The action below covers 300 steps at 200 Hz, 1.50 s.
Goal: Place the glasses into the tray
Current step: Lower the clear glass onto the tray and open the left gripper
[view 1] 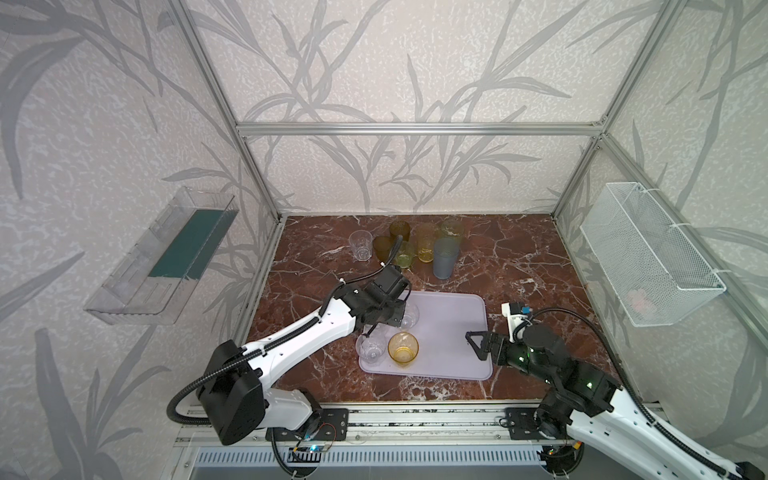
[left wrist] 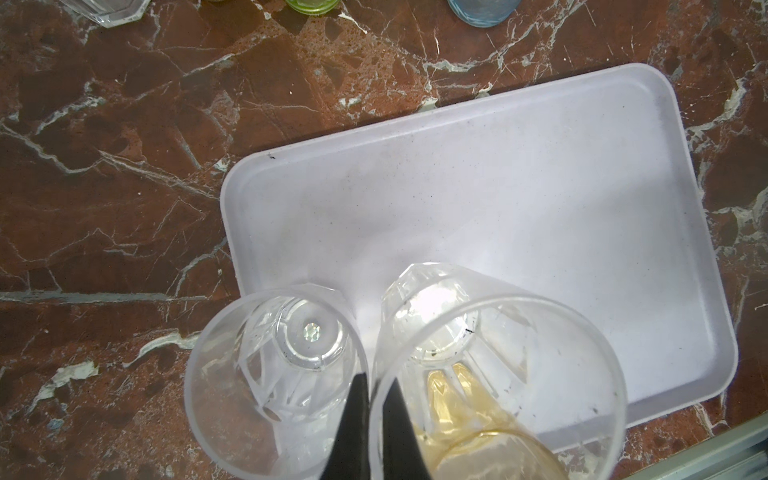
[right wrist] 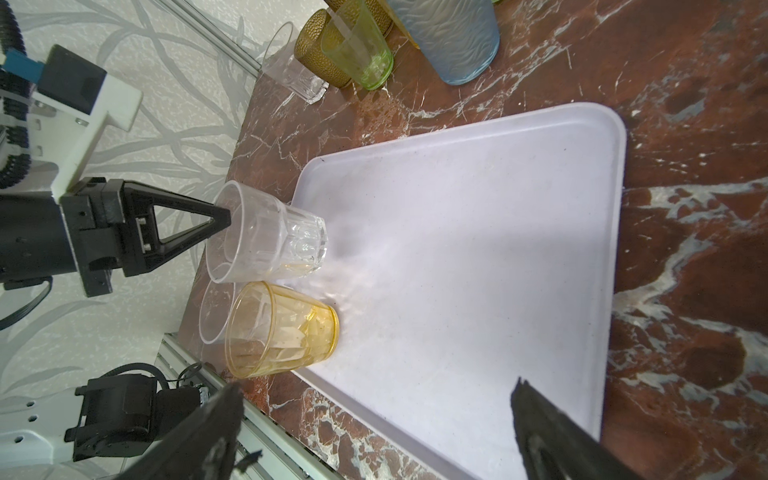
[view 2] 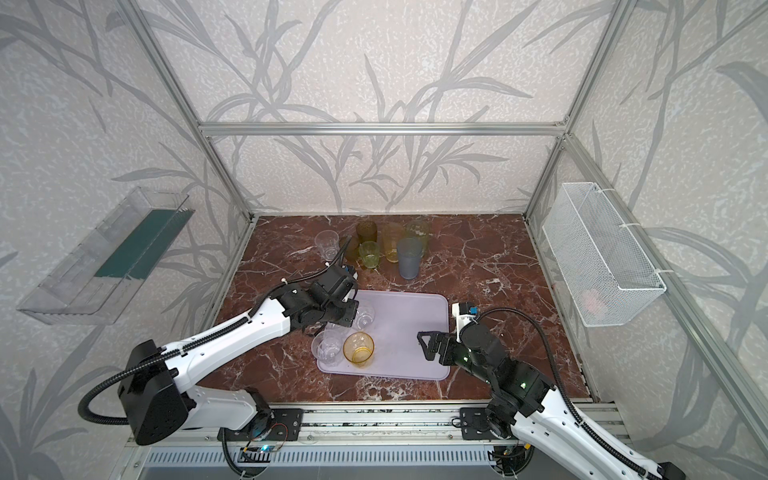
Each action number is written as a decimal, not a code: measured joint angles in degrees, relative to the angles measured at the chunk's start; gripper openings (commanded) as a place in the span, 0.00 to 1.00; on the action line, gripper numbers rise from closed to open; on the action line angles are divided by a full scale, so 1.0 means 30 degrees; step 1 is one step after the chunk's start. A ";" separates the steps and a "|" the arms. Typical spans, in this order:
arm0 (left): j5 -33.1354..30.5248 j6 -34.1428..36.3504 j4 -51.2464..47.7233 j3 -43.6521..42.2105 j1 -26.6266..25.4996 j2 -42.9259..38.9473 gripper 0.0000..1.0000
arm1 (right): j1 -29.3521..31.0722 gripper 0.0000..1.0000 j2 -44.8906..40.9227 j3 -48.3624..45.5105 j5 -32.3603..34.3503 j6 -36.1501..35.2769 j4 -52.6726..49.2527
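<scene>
Pinching a clear glass [right wrist: 270, 237] by the rim in the left end effector [left wrist: 376, 386], upright over the left edge of the tray [right wrist: 498, 249] beside the amber glass [right wrist: 282, 328], right end effector [right wrist: 378, 386] gaping empty opposite.

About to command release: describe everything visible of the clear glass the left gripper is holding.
The held clear glass is a short, empty, see-through tumbler with a smooth rim band, faceted lower wall and thick base. It is upright, mouth up. The left gripper is shut on its rim, one finger inside, one outside. It is over the far-left part of the tray, behind the amber glass, with a second clear glass nearby. Whether its base rests on the tray is unclear.
</scene>
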 measured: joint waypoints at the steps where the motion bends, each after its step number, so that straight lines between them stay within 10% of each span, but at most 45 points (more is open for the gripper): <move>1: 0.0000 0.0000 0.0015 0.0000 0.0000 0.0029 0.00 | -0.0007 0.99 0.0000 0.0000 0.0000 0.0007 0.0000; 155: -0.0211 -0.0044 0.0313 0.0095 -0.0160 0.2178 0.00 | -0.0168 0.99 -0.0299 -0.0022 -0.0138 0.0517 -0.0554; 233: -0.0138 0.0044 0.0058 0.1814 -0.0153 0.2361 0.38 | -0.0291 0.99 -0.1013 -0.0240 -0.0153 0.1501 -0.0918; 243: 0.0000 0.0029 0.0066 0.2135 -0.0160 0.2361 0.51 | -0.0299 0.99 -0.1071 -0.0306 -0.0160 0.1625 -0.0969; 253: 0.0131 0.0240 0.0080 0.2382 -0.0160 0.2353 0.98 | -0.0306 0.99 -0.1100 -0.0335 -0.0160 0.1719 -0.1056; 300: -0.0321 0.0182 0.0393 0.2455 -0.0146 0.1319 0.99 | -0.0342 0.99 -0.1129 -0.0342 -0.0219 0.2186 -0.1282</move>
